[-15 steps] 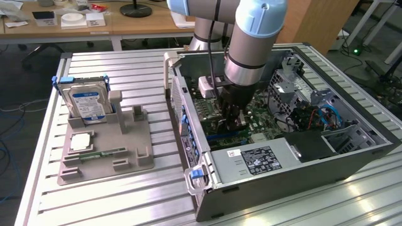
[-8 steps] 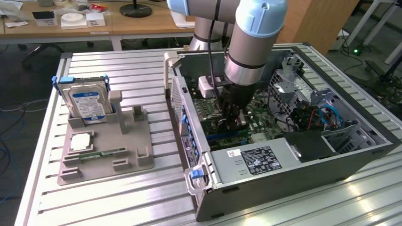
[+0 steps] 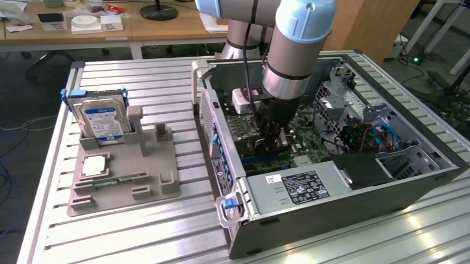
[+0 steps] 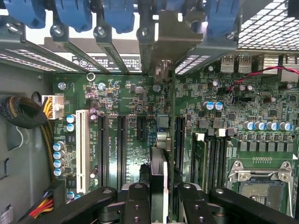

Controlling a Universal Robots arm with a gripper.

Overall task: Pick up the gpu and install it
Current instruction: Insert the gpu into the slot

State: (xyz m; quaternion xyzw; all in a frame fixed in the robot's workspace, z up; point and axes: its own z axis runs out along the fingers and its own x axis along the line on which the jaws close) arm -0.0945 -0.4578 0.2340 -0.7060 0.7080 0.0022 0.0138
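**GPU in the jaws and down inside the case, seating not yet shown**

The pickup is looking done. The arm (image 3: 294,49) is reaching down into the open computer case (image 3: 345,181), which is lying on the exterior view's right of the slatted table (image 3: 147,236). The gripper (image 3: 273,135) is hanging low over the motherboard (image 4: 261,116).

In the wrist view the gripper (image 4: 163,205) is standing partly closed. Its fingers (image 4: 136,200) are pressing from both sides on the gpu (image 4: 162,135), which is showing edge-on. The card is running away from the jaws across the board. Its metal bracket (image 4: 174,37) is sitting at the case's rear slot openings, under the blue latches (image 4: 70,11).

The card is lining up along a dark expansion slot. Whether its lower edge is already pushed home I cannot tell, so I judge the install to be under way rather than finished. Releasing the card is also left to do.

Counted, largest first:
- One case.
- One arm.
- One grey parts tray (image 3: 147,187), on the exterior view's left.
- One hard drive (image 3: 103,121), standing upright at the tray's far end.
- One gpu, in the jaws.
- One memory stick (image 3: 121,180), lying flat near the tray's near edge.
- One pale square chip (image 3: 96,165), just beyond the stick.
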